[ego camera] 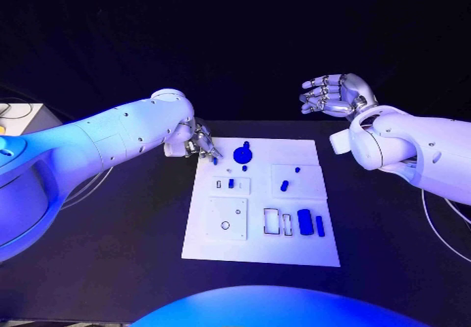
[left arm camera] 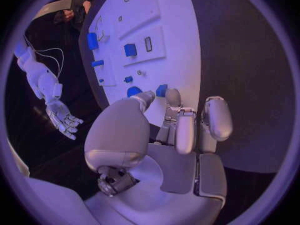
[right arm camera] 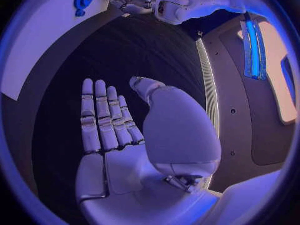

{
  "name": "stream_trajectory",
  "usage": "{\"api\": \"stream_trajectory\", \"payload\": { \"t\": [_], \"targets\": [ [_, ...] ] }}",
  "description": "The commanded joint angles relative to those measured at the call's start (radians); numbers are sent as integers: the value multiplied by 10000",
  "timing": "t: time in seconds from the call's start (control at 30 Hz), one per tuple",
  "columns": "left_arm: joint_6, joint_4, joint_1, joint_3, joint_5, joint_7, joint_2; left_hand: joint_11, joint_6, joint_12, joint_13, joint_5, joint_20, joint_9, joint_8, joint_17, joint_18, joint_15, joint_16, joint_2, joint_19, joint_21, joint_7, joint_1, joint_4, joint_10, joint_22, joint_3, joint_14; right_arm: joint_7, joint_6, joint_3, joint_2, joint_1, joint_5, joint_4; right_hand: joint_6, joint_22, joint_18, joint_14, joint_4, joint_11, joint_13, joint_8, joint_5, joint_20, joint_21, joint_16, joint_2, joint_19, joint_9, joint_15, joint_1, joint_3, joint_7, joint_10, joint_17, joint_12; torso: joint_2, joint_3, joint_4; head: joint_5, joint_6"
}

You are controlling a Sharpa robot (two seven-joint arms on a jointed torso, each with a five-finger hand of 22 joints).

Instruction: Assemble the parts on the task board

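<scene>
The white task board point(ego camera: 295, 248) lies mid-table. My left hand point(ego camera: 201, 146) hovers at its far left corner, fingers curled, and a small blue part point(ego camera: 215, 161) sits at its fingertips. In the left wrist view that part point(left arm camera: 161, 90) lies between the thumb and a fingertip point(left arm camera: 172, 98) of the left hand point(left arm camera: 165, 135), not yet pinched. A round blue disc point(ego camera: 242, 154) lies just beside it. Small blue pieces point(ego camera: 284, 185) and two longer blue blocks point(ego camera: 305, 222) rest on the board. My right hand point(ego camera: 337, 95) is raised beyond the far right corner, fingers side by side and holding nothing; the right wrist view shows its flat palm point(right arm camera: 119, 150).
A raised square panel with a round hole point(ego camera: 226, 219) and two rectangular slots point(ego camera: 271, 221) sit near the board's front. A pale box with cables point(ego camera: 20, 117) stands at the table's left edge. A cable point(ego camera: 444, 228) hangs under my right arm.
</scene>
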Motion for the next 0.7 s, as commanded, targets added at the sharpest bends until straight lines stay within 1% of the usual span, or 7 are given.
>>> {"api": "stream_trajectory", "payload": {
  "t": [0.03, 0.23, 0.4, 0.53, 0.57, 0.63, 0.7],
  "targets": [
    [34, 27, -3, -2, 135, 111, 23, 9, 105, 45, -6, 16, 17, -6, 66, 1574, 149, 49, 66, 45, 45, 35, -27, 140, 10, -53, -1, 118, 616, 8, 168, 0, 8, -11, 82, -15, -14, -54, 51, 67, -96, 26, -52, -75, 57, 37, -28, -90, 36, 10, -13, 15, -31, 23, 584, 74, -32, -44, 7, 1, -12, 4, -8],
    [-67, 44, -3, -3, 272, 104, 14, -31, 152, 51, -16, 14, -4, 54, 172, 1570, 149, 18, 68, 159, 47, 39, -73, 308, -25, -47, 10, 319, 615, -78, 325, -5, 10, -17, 68, -3, -19, -107, 47, 60, -112, 37, -102, -92, 62, 43, -32, -122, 43, 4, -22, 26, -44, 20, 595, 63, -60, -56, 16, 4, -7, 7, -28],
    [-36, 74, -3, -3, 445, 88, 3, -74, 105, 32, -55, -8, -40, 139, 278, 1566, 148, -24, 69, 226, 46, 40, -118, 623, -224, -64, 22, 710, 614, -80, 323, -9, 14, -28, 62, -3, -22, -133, 45, 56, -120, 42, -127, -100, 64, 47, -34, -138, 49, 0, -26, 31, -48, 18, 600, 57, -73, -62, 9, 3, -1, 23, -47],
    [37, 70, -3, -3, 618, 66, -3, -151, 110, 18, -68, -19, -95, 324, 493, 1584, 138, -93, 87, 205, 73, 62, -200, 1014, -700, -29, 80, 1473, 622, -62, 306, -10, 9, -36, 60, 4, -27, -189, 47, 74, -127, 50, -182, -118, 106, 51, -25, -159, 82, 12, -35, 36, -67, 22, 609, 50, -100, -69, 7, 7, -4, 60, -44],
    [55, 69, -3, -3, 653, 64, -5, -180, 106, 10, -67, -19, -118, 419, 578, 1605, 135, -126, 103, 189, 81, 69, -228, 1124, -954, 19, 98, 1890, 632, -61, 308, -10, 7, -37, 60, 4, -24, -202, 49, 86, -130, 51, -195, -121, 117, 51, -21, -160, 88, 20, -36, 34, -71, 21, 610, 53, -105, -68, 3, 7, -3, 71, -49],
    [79, 67, -3, -3, 712, 64, -12, -201, 100, 5, -60, -27, -138, 571, 708, 1631, 125, -142, 124, 111, 111, 93, -249, 1073, -1240, 101, 152, 2426, 644, -61, 313, -10, 5, -40, 60, 5, -21, -217, 50, 100, -131, 51, -210, -123, 128, 50, -16, -161, 94, 30, -38, 33, -80, 19, 611, 57, -110, -66, 1, 3, -4, 63, -58],
    [82, 64, -3, -3, 758, 79, -21, -222, 67, -36, -84, -27, -160, 802, 879, 1643, 119, -154, 134, 28, 126, 109, -252, 955, -1642, 183, 187, 3127, 650, -56, 316, -10, 4, -43, 60, 7, -16, -229, 51, 111, -131, 51, -222, -124, 136, 50, -13, -162, 100, 39, -39, 31, -88, 17, 613, 61, -115, -64, 4, -6, -11, 73, -59]
  ]
}}
